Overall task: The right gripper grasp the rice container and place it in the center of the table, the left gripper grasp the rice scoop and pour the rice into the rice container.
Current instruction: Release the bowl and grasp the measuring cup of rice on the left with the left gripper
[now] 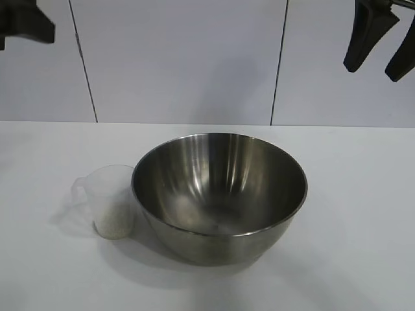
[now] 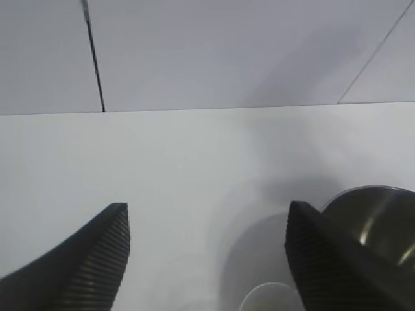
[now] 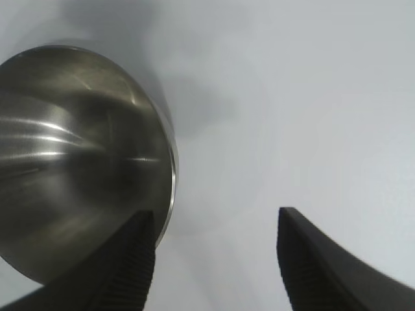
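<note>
Exterior view: the rice container [image 1: 219, 194] sits mid-table [image 1: 363, 214], the rice scoop [image 1: 111, 201] touching its side (rice [image 1: 115, 220] inside). Both grippers hang high, jaws apart and empty: left gripper [image 2: 207, 259] above the scoop, right gripper [image 1: 379, 55] beside the bowl.

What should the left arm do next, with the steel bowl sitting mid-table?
Probably lower the open left gripper onto the small clear plastic scoop beside the shiny round steel bowl. The scoop still holds white rice, the bowl looks empty, and the open right gripper hangs clear above.
</note>
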{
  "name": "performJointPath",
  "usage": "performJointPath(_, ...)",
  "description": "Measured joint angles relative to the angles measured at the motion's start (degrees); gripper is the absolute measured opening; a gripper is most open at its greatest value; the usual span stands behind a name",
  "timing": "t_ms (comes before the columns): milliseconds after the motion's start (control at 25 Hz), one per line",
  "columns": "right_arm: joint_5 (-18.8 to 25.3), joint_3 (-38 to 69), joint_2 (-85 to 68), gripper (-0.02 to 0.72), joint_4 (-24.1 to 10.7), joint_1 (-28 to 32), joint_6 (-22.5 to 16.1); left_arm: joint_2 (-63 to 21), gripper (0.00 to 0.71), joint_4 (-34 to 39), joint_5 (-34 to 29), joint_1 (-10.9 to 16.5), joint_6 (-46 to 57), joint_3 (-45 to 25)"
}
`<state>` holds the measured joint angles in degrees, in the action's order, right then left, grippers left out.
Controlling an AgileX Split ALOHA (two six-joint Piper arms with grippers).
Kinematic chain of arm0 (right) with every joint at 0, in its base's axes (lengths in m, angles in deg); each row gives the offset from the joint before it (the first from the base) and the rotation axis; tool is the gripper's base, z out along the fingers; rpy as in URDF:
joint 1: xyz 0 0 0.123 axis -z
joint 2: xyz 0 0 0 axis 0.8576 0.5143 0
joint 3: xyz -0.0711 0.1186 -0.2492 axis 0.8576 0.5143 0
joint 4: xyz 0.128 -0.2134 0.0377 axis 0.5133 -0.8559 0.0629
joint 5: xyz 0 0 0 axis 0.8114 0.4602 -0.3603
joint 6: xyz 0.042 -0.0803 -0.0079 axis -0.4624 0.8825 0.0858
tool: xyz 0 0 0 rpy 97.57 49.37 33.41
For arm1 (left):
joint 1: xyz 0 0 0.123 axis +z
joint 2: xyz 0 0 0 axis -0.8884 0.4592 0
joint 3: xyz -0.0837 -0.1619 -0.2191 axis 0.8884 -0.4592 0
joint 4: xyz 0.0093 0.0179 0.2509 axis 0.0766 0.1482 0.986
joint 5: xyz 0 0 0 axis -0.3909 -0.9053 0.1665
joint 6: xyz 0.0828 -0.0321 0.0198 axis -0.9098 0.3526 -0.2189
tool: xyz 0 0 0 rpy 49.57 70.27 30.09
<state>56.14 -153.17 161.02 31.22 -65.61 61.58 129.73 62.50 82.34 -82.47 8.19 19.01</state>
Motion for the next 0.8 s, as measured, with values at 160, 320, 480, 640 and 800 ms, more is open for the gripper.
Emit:
performJointPath(160, -0.36, 0.00, 0.00, 0.391, 0.00, 0.00, 0.00, -0.30, 0.497, 0.05, 14.49, -4.87, 1.45, -10.72)
performJointPath(320, -0.47, 0.00, 0.00, 0.391, 0.00, 0.00, 0.00, -0.46, 0.497, 2.39, 27.25, -7.79, 3.05, -19.46)
performJointPath(480, -0.58, 0.00, 0.00, 0.391, 0.00, 0.00, 0.00, -0.46, 0.497, 11.41, 32.99, -8.35, 3.24, -25.79)
performJointPath(640, -0.63, 0.00, 0.00, 0.391, 0.00, 0.00, 0.00, -0.46, 0.497, 19.37, 33.68, -8.35, 3.41, -27.45)
performJointPath(800, -0.63, 0.00, 0.00, 0.391, 0.00, 0.00, 0.00, 0.66, 0.497, 18.82, 34.97, -8.42, 8.08, -27.52)
